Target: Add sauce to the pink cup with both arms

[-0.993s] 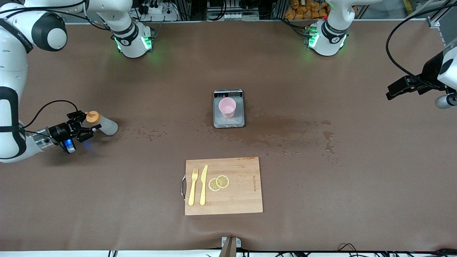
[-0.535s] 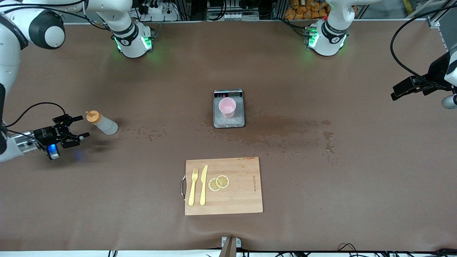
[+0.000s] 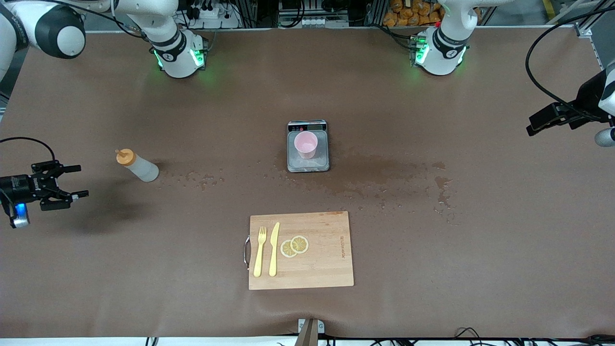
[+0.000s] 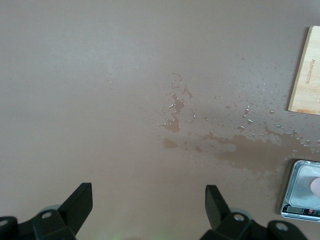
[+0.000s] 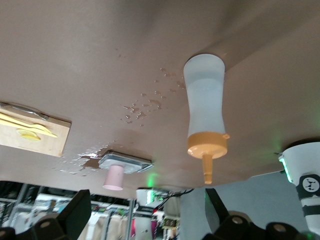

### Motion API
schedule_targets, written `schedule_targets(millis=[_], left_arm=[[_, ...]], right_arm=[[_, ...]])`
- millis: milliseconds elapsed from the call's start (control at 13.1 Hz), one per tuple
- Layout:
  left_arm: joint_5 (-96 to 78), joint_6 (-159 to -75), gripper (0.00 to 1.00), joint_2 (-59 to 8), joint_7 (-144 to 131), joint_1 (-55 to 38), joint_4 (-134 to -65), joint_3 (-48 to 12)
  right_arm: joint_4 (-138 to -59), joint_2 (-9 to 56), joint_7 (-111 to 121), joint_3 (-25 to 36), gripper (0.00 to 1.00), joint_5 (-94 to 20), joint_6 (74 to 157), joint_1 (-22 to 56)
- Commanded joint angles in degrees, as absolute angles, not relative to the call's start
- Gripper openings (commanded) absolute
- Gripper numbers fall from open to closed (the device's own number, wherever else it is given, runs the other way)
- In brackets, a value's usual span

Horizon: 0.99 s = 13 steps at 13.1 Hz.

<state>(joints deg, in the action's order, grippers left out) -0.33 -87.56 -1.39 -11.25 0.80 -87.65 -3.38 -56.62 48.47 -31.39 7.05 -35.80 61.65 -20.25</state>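
Note:
The sauce bottle (image 3: 137, 166), whitish with an orange nozzle cap, stands upright by itself on the brown table, toward the right arm's end. My right gripper (image 3: 81, 181) hangs open beside it, well apart, with nothing between its fingers. In the right wrist view the sauce bottle (image 5: 205, 107) stands ahead of the open right gripper (image 5: 147, 200). The pink cup (image 3: 305, 144) sits on a small scale (image 3: 308, 166) at mid-table; the pink cup (image 5: 115, 177) also shows in that wrist view. My left gripper (image 3: 532, 127) waits open over the left arm's end of the table, and the left gripper (image 4: 148, 195) holds nothing.
A wooden cutting board (image 3: 326, 269) with a yellow fork (image 3: 260, 252), a knife (image 3: 274, 249) and lemon slices (image 3: 294, 245) lies nearer the front camera than the scale. Wet patches and droplets (image 3: 384, 173) spread across the table between the bottle and the left arm's end.
My right gripper let go of the sauce bottle's cap and drew back toward the right arm's end of the table. The bottle stays standing. The left arm shifted slightly outward.

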Motion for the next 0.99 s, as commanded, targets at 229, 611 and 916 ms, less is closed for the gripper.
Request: schedule_targets(millis=[229,611,916], left_arm=[[-0.4,-88.2,1.00,-1.1,-9.7,1.1,-87.8,-3.4],[-0.4,-88.3,1.00,-1.2,-9.7,1.0,-87.9,-3.4],[-0.4,-88.3,1.00,-1.2,-9.7,1.0,-88.1,-3.4]], right_arm=[[-56.3,40.4,-30.1,6.7,1.00,-23.8,62.2,-11.3],[-64.2,28.2,-16.8,6.5,1.00,-11.2,69.2,-3.7],[-77.5,15.9,-16.0,6.4,1.00,-3.2,79.0,3.1]])
